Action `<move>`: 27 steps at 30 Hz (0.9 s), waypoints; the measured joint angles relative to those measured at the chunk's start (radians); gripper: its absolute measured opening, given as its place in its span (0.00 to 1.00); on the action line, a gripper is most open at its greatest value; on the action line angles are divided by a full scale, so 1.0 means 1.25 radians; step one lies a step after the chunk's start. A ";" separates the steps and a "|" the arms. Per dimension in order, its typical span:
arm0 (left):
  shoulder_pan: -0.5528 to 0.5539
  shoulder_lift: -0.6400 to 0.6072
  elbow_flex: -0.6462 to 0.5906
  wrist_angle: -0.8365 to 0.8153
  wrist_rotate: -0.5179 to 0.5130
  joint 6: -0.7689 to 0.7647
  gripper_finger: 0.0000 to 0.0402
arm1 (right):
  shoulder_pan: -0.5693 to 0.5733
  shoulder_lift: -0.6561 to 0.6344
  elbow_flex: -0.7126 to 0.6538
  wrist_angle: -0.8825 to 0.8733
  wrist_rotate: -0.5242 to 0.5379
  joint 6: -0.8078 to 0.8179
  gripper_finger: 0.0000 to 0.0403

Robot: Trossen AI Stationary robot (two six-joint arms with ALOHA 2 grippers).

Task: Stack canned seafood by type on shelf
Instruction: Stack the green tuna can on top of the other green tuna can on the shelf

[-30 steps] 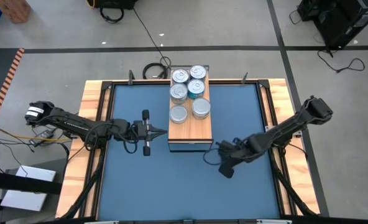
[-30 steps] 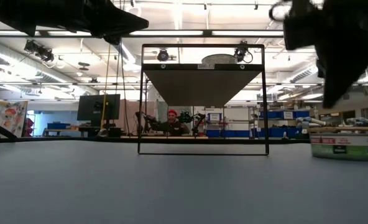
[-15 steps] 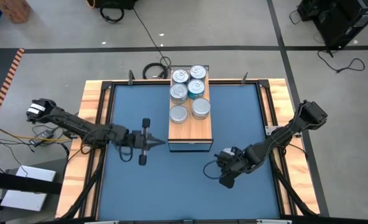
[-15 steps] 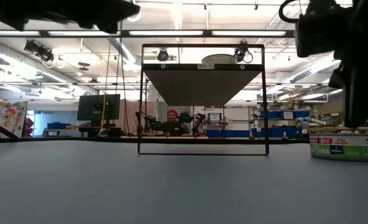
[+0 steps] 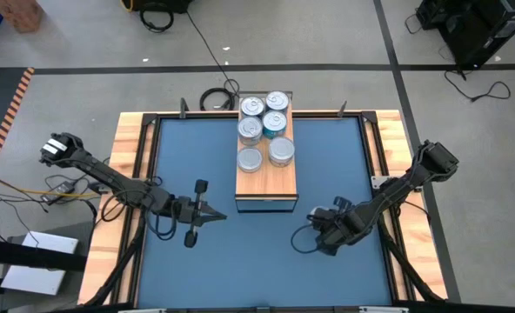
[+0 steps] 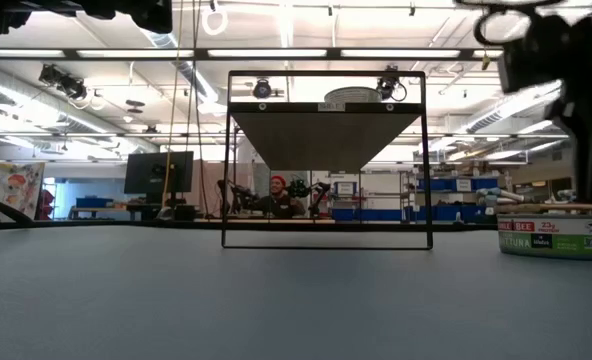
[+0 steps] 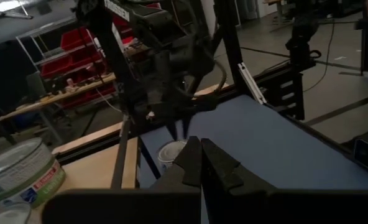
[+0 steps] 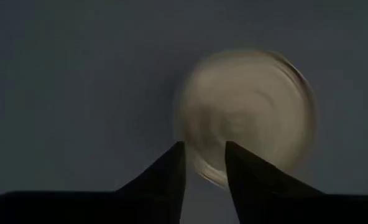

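Observation:
The shelf (image 5: 266, 178) stands at the table's far middle with several silver-lidded tins (image 5: 266, 130) on its wooden top, some with teal sides and some stacked. One more tin (image 8: 249, 115) lies lid-up on the blue mat, at the right in the low view (image 6: 561, 235). My right gripper (image 8: 204, 146) hovers above this tin and points down, its fingers a narrow gap apart over the tin's edge. In the high view the right gripper (image 5: 323, 236) partly hides the tin. My left gripper (image 5: 218, 216) is shut, level over the mat, left of the shelf's near end.
The shelf is a raised board on a thin dark frame (image 6: 326, 160) with open space under it. Wooden rails (image 5: 131, 165) border the mat. Bare mat lies between the two grippers (image 5: 257, 252). A person sits far behind the table (image 6: 276, 195).
My right gripper has moved from beside the shelf's near right corner toward the table's right and near edges, ending over the lone tin. My left gripper has drawn back from the shelf's left side toward the near edge and a little left, staying shut.

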 joint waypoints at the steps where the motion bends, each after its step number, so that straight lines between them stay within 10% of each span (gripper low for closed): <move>1: 0.000 0.000 0.000 -0.001 0.000 -0.008 0.00 | 0.000 0.000 -0.003 -0.032 0.000 0.015 0.26; 8: 0.000 0.000 0.000 -0.001 -0.006 -0.033 0.00 | 0.000 -0.002 -0.056 -0.081 0.013 0.106 0.02; 27: 0.000 0.000 0.000 -0.010 -0.012 -0.037 0.00 | 0.010 -0.001 -0.026 0.130 -0.056 0.052 0.09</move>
